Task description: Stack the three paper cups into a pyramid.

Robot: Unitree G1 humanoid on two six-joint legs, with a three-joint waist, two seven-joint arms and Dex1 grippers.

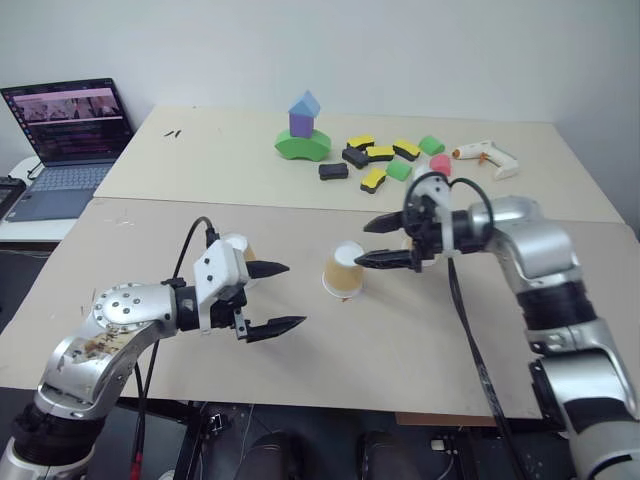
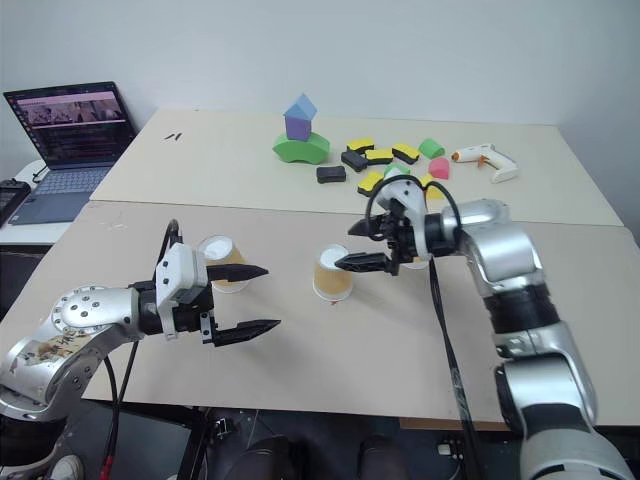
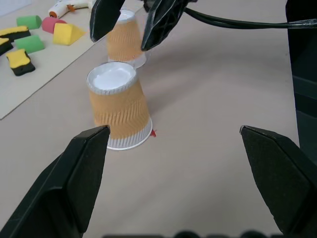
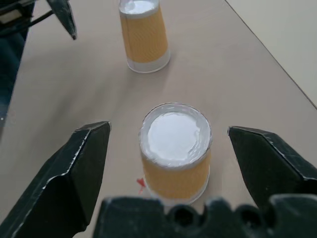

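1. Right gripper [image 1: 372, 243]: fingers spread apart, holding nothing, just beside the middle paper cup [image 1: 344, 270], which stands upside down (white bottom up) alone on the near table [image 1: 420, 340].
2. Left gripper [image 1: 278, 298]: fingers wide apart, empty, hovering near a second inverted paper cup [image 2: 222, 263].
3. Third paper cup [image 3: 124, 39]: stands beyond the middle one, partly hidden by the right gripper.
4. Pyramid: not begun; judged from the spacing, no two cups yet touch as a base.
5. Risk: these light cups could tip or skid if a fingertip clips a rim; a base pair left well apart would let the top cup fall.
6. Foam blocks [image 1: 380, 158] and laptop [image 1: 68, 140] lie on the far side.
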